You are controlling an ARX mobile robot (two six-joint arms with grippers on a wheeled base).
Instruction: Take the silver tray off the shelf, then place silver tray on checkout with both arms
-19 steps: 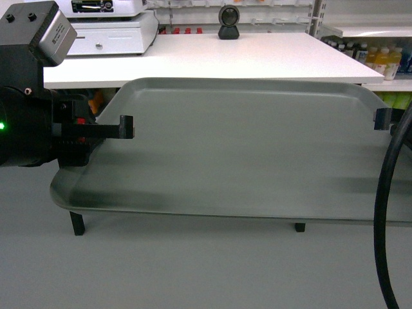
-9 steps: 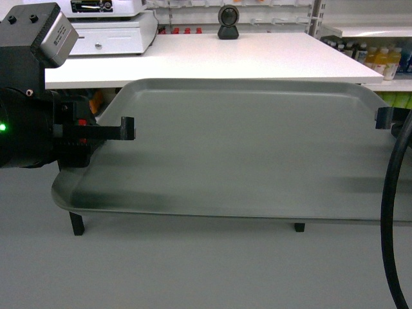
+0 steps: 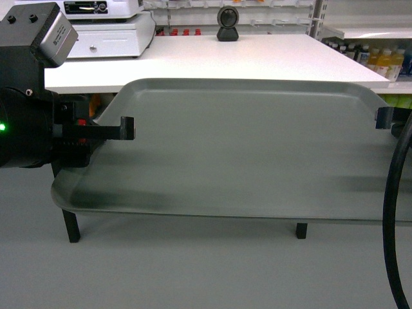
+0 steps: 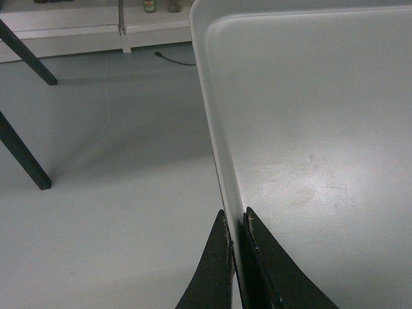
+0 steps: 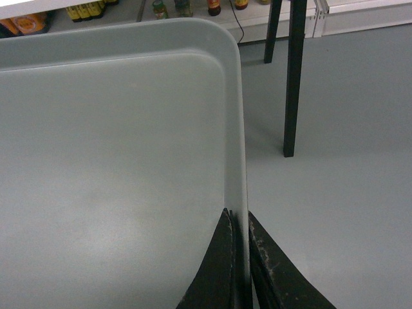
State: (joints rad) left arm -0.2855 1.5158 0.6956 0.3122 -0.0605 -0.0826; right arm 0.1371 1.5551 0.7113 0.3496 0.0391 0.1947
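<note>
The tray (image 3: 244, 154) is off the shelf and in the air, carried level in front of the white counter (image 3: 257, 58). The left gripper (image 4: 237, 257) is pinched shut on the tray's left rim; the right gripper (image 5: 238, 257) is clamped on the right rim. The tray's far edge sits about level with the counter's front edge, no part resting on it yet. What's left, by the look of it: carry it forward, set it down, let go.
</note>
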